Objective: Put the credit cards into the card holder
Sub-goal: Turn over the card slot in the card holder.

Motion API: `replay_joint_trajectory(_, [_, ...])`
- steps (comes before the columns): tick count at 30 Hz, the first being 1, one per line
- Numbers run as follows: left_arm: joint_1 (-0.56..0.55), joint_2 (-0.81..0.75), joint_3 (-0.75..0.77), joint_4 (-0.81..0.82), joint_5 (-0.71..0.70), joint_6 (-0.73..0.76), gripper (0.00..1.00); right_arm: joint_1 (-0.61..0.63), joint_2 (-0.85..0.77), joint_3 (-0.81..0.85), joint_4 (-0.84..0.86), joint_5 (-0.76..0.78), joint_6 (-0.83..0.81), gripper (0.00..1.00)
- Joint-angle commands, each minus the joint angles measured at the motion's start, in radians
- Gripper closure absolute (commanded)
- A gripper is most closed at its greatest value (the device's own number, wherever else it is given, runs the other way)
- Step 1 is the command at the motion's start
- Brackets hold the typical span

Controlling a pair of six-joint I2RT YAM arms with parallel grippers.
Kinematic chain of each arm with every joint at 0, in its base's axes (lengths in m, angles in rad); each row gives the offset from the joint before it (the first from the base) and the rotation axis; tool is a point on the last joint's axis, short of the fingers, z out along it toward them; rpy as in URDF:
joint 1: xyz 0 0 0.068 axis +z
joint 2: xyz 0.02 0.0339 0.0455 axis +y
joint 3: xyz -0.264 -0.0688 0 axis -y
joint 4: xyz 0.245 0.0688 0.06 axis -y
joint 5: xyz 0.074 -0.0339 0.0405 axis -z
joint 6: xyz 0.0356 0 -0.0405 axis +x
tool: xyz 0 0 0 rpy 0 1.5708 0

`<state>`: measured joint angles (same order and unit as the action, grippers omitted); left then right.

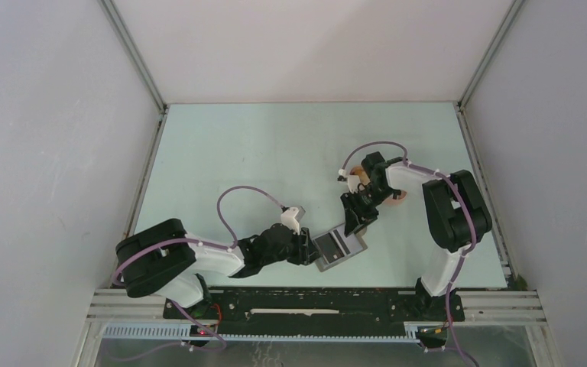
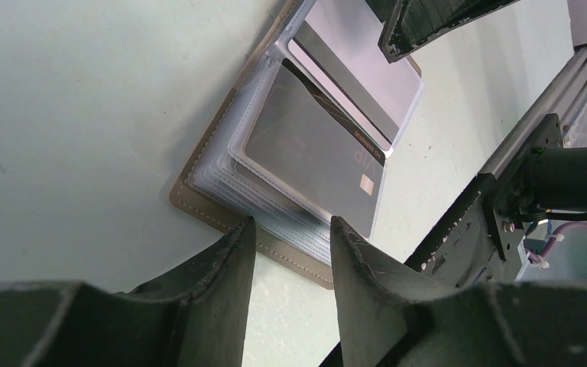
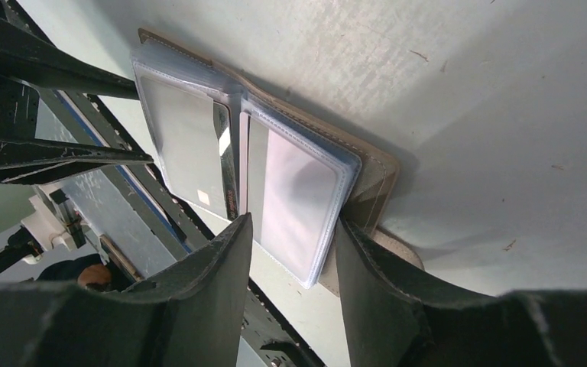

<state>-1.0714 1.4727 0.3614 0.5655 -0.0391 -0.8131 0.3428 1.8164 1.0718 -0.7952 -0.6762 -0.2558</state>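
Observation:
The grey card holder lies open on the table near the front edge, its clear sleeves facing up. A dark card marked VIP sits in one sleeve, and a pale card with a grey stripe sits in the facing sleeve. Both show in the right wrist view, the dark card and the pale card. My left gripper is open at the holder's left edge. My right gripper is open at the holder's far right edge. No orange-yellow card is in view.
A peach-coloured tray lies behind the holder, mostly hidden under my right arm. The metal frame rail runs just in front of the holder. Enclosure walls stand on the left, right and back.

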Motion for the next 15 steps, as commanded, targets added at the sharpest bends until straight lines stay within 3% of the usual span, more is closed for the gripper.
replay_joint_trajectory(1, [-0.004, 0.014, 0.037, -0.029, -0.001, -0.004, 0.54, 0.000, 0.008, 0.023, -0.027, -0.058, -0.015, 0.48])
replay_joint_trajectory(15, [-0.005, -0.002, 0.036, -0.029, -0.005, -0.008, 0.54, -0.042, -0.057, 0.023, -0.050, -0.176, -0.052, 0.54])
